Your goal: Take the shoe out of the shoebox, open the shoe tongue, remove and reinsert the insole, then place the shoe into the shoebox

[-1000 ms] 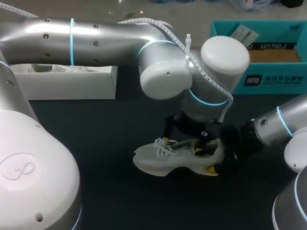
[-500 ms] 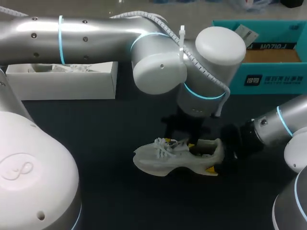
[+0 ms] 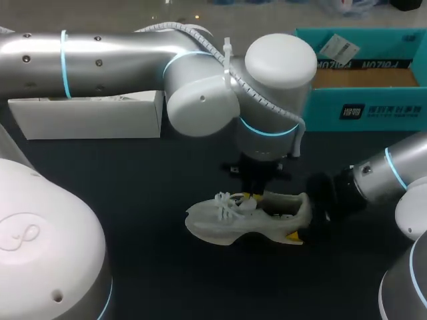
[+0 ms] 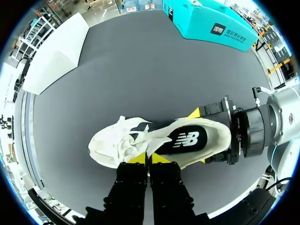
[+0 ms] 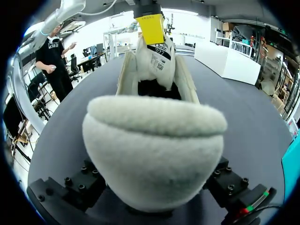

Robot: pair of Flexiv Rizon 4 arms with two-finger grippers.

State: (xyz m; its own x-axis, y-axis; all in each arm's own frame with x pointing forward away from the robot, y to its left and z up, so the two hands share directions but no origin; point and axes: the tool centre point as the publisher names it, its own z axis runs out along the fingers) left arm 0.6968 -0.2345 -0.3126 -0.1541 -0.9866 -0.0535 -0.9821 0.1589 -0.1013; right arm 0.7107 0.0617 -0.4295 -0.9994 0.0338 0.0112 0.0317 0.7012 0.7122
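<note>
Since the earlier frame my left arm has pulled back from the heel opening toward the laces, and its wrist now stands higher over the shoe [image 3: 247,223]. My left pincer [image 4: 149,158] is closed on the upper edge of the tongue [image 5: 157,61] and keeps it upright, as far as I can see. My right pincer [image 4: 206,138] grips the heel from two sides. The shoe lies on its sole on the tabletop [image 3: 147,200], toe pointing to my left.

I judge that the first step is done, because the shoe is out of the shoebox [image 3: 373,110]. The tongue is being opened now. The black insole [image 4: 187,139] lies inside the shoe; I cannot tell whether it was already taken out once. The insole work and the return to the box probably remain.

About writing: the insole carries a white logo, and a small printed label is sewn on the inner side of the tongue. Farther away, the teal shoebox has white print on its side wall. A white box [image 3: 87,120] stands at the far left, well apart from the shoe.
</note>
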